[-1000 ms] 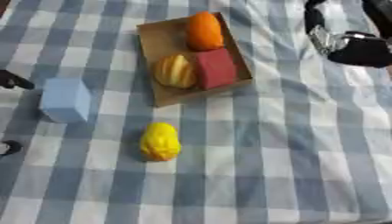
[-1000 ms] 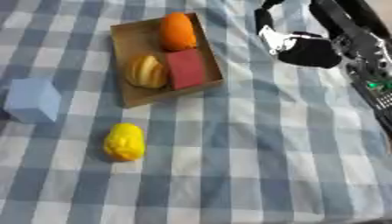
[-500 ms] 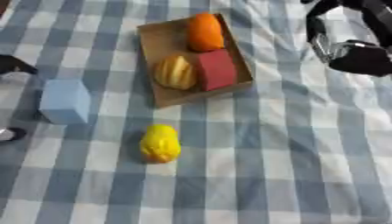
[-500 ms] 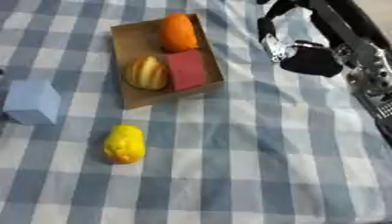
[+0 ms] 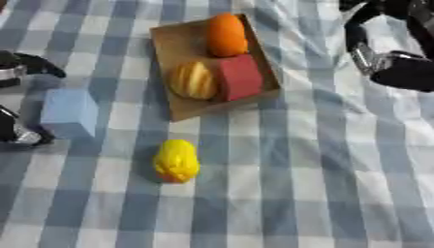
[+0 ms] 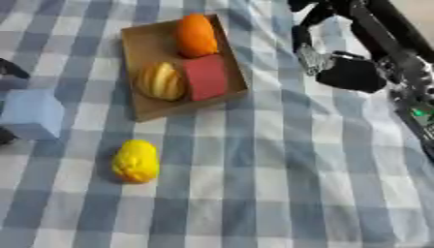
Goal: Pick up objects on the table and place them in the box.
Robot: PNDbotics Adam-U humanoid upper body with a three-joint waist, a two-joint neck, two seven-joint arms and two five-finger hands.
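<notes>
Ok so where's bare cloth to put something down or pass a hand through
Open cloth lies right of the yellow fruit, along the near edge, and between the box and the right robot hand. It is crowded at the left, where the left robot hand flanks the blue block.

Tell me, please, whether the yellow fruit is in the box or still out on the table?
Out: the yellow fruit lies on the checked cloth, below the box.

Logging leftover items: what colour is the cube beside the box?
Light blue. The cube shows best in the left eye view, left of the cardboard box.
</notes>
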